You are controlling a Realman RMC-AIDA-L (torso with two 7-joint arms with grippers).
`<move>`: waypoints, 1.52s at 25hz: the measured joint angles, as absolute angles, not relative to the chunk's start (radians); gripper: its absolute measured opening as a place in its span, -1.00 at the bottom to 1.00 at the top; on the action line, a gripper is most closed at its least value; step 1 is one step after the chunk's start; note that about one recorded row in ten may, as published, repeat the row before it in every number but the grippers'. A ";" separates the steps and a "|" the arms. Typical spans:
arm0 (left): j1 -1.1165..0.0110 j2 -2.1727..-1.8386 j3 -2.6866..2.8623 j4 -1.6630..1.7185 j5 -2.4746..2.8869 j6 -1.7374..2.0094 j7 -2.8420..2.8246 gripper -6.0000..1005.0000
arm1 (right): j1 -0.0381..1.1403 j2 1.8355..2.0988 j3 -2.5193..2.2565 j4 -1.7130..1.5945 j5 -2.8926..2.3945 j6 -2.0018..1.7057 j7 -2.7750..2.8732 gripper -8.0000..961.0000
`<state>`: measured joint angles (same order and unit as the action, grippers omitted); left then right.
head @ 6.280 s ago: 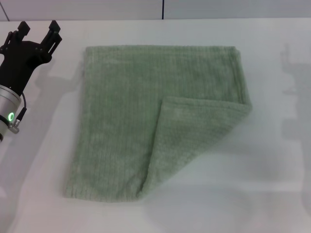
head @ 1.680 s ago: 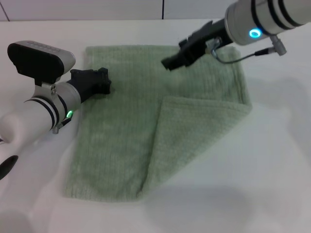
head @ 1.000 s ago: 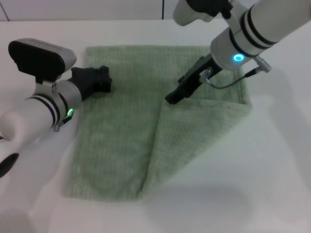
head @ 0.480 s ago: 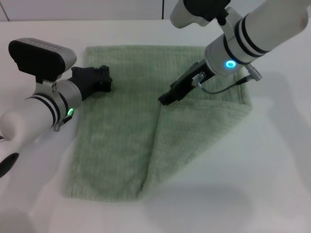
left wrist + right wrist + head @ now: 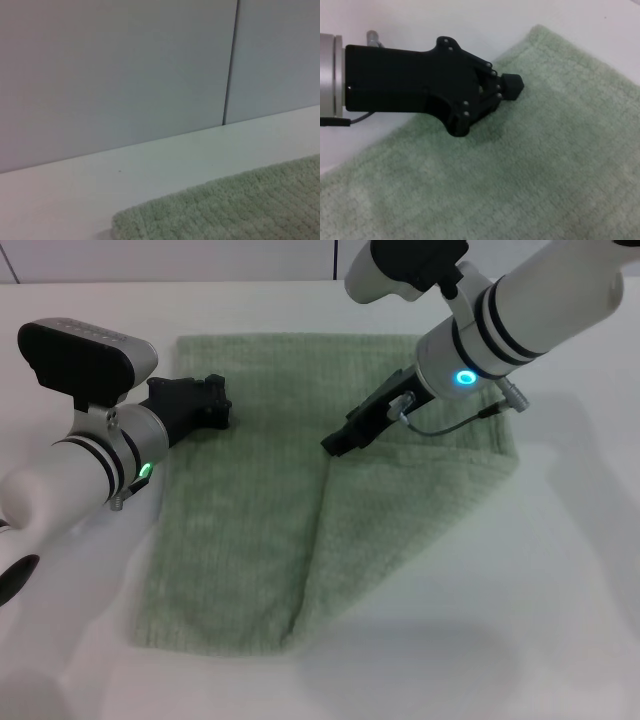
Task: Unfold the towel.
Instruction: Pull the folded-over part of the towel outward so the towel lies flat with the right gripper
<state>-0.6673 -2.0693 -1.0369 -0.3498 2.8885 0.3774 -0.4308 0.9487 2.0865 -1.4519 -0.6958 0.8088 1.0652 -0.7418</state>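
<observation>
Towel: pale sage-green ribbed terry cloth, lying flat on the white table, roughly central. Its near right corner is folded over onto the cloth, forming a triangular flap whose tip points toward the far middle of the cloth. The rest lies in a single spread layer.

Left gripper: black, resting low over the far left part of the towel, just inside its left edge. In the right wrist view the same gripper shows its fingers drawn together, with no cloth visibly between them; whether the tips touch the towel cannot be told.

Right gripper: black, reaching down from the far right, its tip at the point of the folded flap near the towel's middle. Whether its fingers are apart or together cannot be told.

Left wrist view: shows one edge of the towel, the table beyond it, and a grey panelled wall behind.
</observation>
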 joint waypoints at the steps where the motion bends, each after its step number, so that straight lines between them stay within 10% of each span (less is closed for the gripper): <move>1: -0.667 -2.069 -1.037 -0.350 2.888 0.377 -0.431 -0.99 | 0.949 2.087 -1.457 -0.693 0.813 1.061 -0.741 0.08; 38: -0.660 -2.067 -1.037 -0.362 2.888 0.379 -0.426 -0.99 | 0.986 2.084 -1.535 -0.624 0.833 1.031 -0.717 -0.03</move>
<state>-0.6597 -2.0670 -1.0370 -0.3619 2.8885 0.3788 -0.4263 0.9861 2.0837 -1.5347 -0.6240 0.8333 1.0307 -0.7169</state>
